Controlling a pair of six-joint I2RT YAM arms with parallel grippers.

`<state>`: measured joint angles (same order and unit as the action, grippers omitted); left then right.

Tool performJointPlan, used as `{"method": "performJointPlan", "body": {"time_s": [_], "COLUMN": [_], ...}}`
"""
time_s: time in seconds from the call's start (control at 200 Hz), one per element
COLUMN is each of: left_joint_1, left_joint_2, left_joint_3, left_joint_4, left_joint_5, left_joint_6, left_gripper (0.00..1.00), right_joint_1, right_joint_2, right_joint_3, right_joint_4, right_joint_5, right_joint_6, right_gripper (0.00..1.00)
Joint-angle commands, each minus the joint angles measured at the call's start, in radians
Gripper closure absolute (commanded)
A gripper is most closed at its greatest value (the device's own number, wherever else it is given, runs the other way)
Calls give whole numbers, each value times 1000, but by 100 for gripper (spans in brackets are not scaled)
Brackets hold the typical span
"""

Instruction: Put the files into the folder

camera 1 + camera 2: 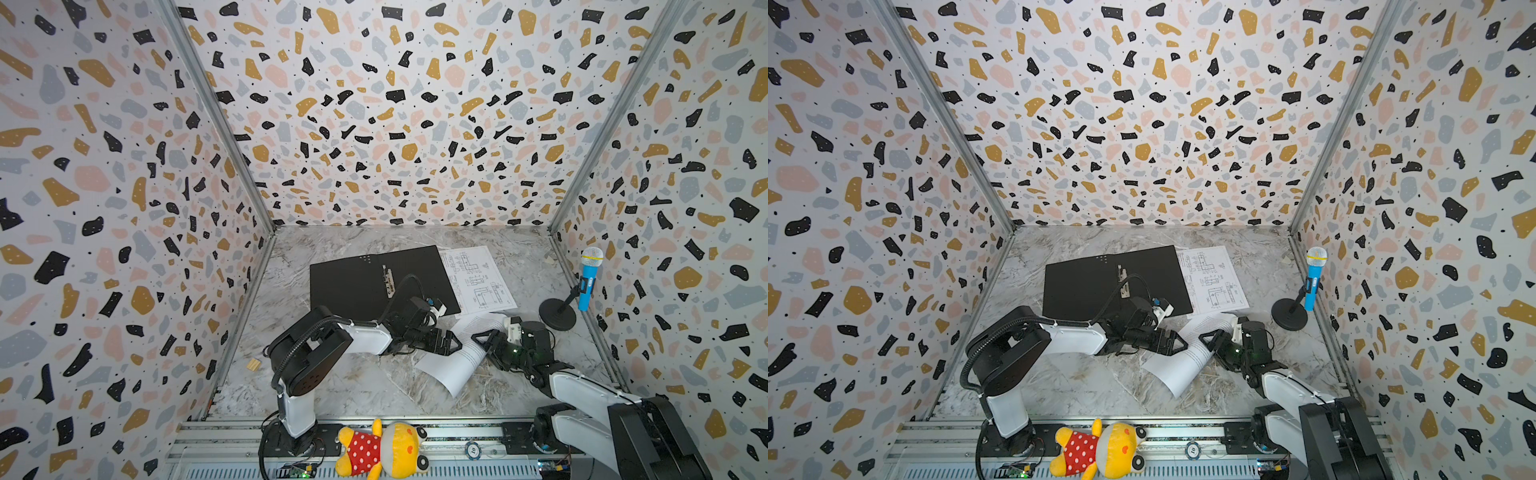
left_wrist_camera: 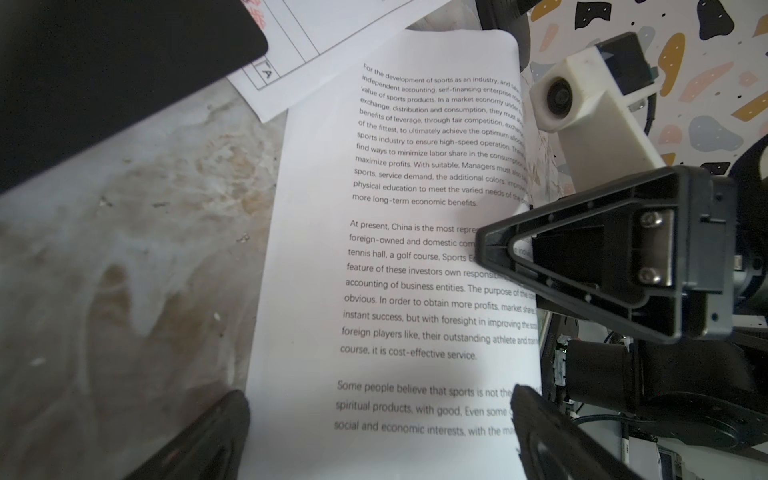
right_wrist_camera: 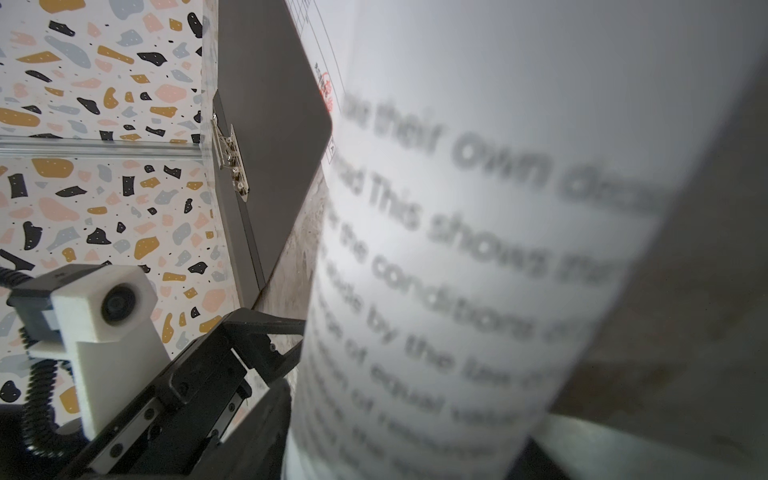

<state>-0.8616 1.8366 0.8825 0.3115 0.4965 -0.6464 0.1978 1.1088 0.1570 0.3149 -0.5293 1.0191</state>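
Observation:
The folder lies open on the marble table, black inside up, with its metal clip at the spine. The drawing sheet lies flat by the folder's right edge, one corner tucked under it. The text sheet lies nearer the front, with its right side curled up off the table. My left gripper is open, a finger on each side of the sheet's left part. My right gripper stands open with the sheet's raised right edge between its jaws. One of its fingers rests over the text.
A blue toy microphone on a black round stand is by the right wall. A small wooden block lies near the left wall. A yellow plush toy sits on the front rail. Patterned walls close in three sides.

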Motion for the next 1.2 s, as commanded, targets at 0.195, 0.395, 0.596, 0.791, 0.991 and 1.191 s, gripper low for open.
{"method": "performJointPlan", "body": {"time_s": [0.195, 0.395, 0.596, 0.791, 0.991, 1.191], "left_joint_1": [-6, -5, -4, -4, -5, -39], "left_joint_2": [4, -6, -47, -126, -236, -365], "left_joint_3": [-22, -20, -28, -53, -141, -266], "left_joint_4": [-8, -26, -48, -54, -22, 82], "left_joint_5": [1, -18, -49, -83, -101, -135], "left_joint_6": [-1, 5, 1, -26, -126, -324], "left_gripper": [0, 0, 0, 0, 0, 0], "right_joint_1": [1, -10, -17, -22, -31, -32], "right_joint_2": [25, 13, 13, 17, 8, 7], "right_joint_3": [-57, -66, -69, -74, -87, -71], "right_joint_4": [-176, -180, -173, -166, -154, -149], "right_joint_5": [64, 65, 61, 50, 42, 39], "right_joint_6": [-22, -28, -36, -52, -53, -54], "right_gripper": [42, 45, 45, 47, 46, 46]}}
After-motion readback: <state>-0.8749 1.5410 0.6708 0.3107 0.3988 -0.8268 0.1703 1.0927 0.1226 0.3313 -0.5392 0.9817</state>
